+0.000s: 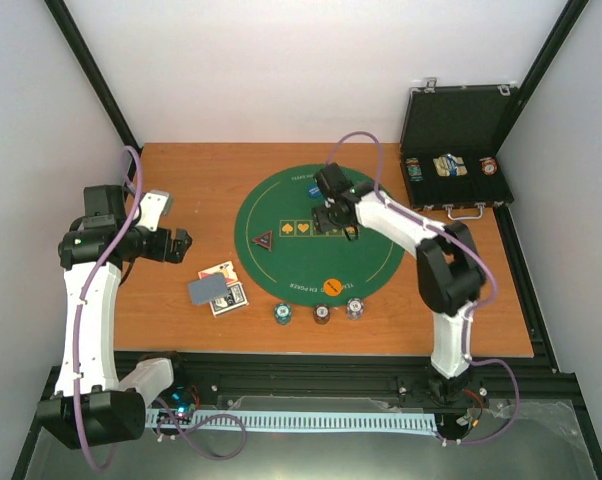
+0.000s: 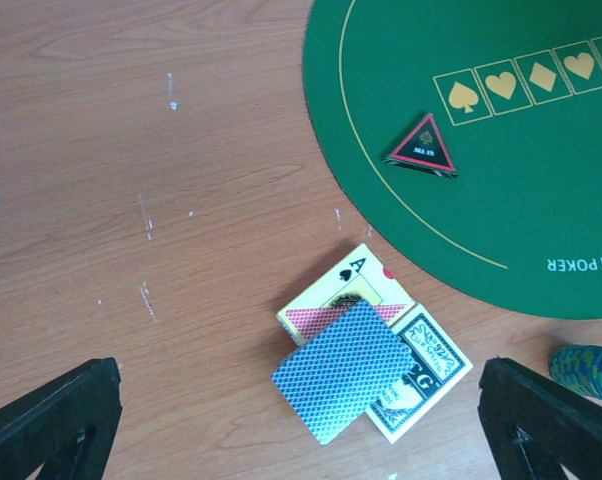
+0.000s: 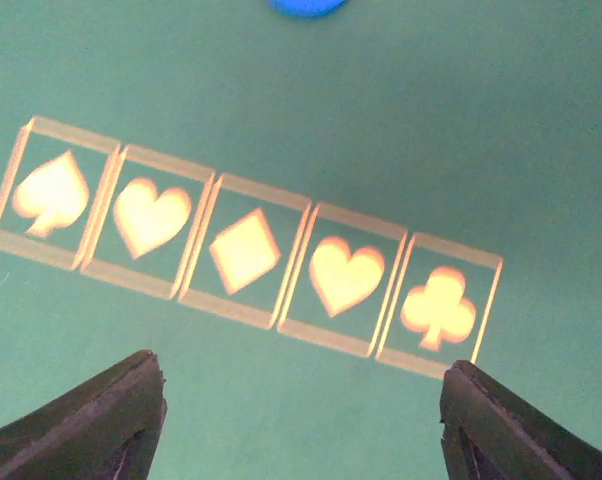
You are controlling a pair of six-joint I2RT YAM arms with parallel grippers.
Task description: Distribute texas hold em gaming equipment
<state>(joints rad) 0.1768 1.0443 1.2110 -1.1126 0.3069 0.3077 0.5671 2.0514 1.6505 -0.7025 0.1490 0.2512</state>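
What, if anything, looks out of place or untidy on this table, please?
The cards lie in a skewed heap on bare wood off the green mat, with an ace of spades face up beneath a face-down card. Nothing else stands out.

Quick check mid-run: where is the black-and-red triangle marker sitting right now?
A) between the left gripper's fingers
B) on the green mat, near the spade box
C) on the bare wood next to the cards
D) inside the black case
B: the triangle marker lies flat on the green mat, just by the spade box and apart from the cards, which are out on the wood.
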